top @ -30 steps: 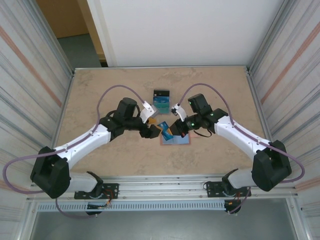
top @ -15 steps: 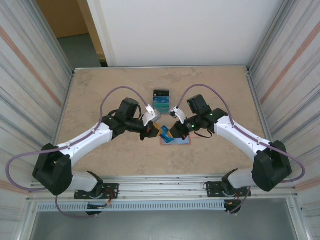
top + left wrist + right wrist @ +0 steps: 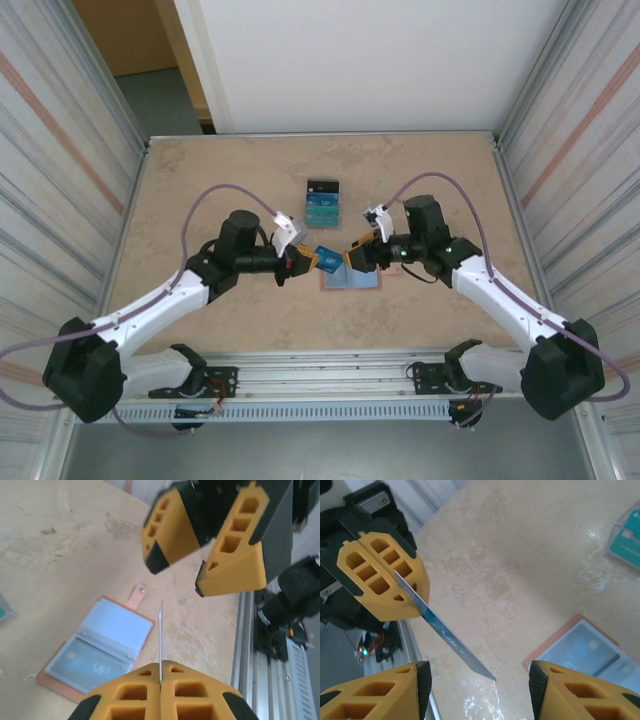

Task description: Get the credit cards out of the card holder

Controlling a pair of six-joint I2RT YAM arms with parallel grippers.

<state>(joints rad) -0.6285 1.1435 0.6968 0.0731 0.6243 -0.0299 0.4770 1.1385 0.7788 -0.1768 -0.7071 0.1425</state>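
My left gripper is pinched fully shut on one end of a blue card, which I hold in the air with its broad face up. The card's long axis runs out from those fingers straight toward my right gripper. Its free end points into the gap between my right fingers, which stand about half open with nothing in them. From the left wrist view the card is a thin line that stops just short of the right fingertips, so the right side touches it nowhere.

The card holder lies open and flat on the table, below the card and a little to the right of it. It is nearer my right arm than my left. Its pale blue pockets face up, its strap tab points toward my right arm, and one pocket shows a grey card inside.

A pile of cards sits farther out on the table, beyond both grippers and roughly midway between them, well apart from the holder.

I judge that the next move hangs on this: the blue card belongs to my left fingers alone, and the pile lies ahead of them, across the card's long axis. The left arm would have to swing outward to reach it. The right gripper is free and closest to the holder.
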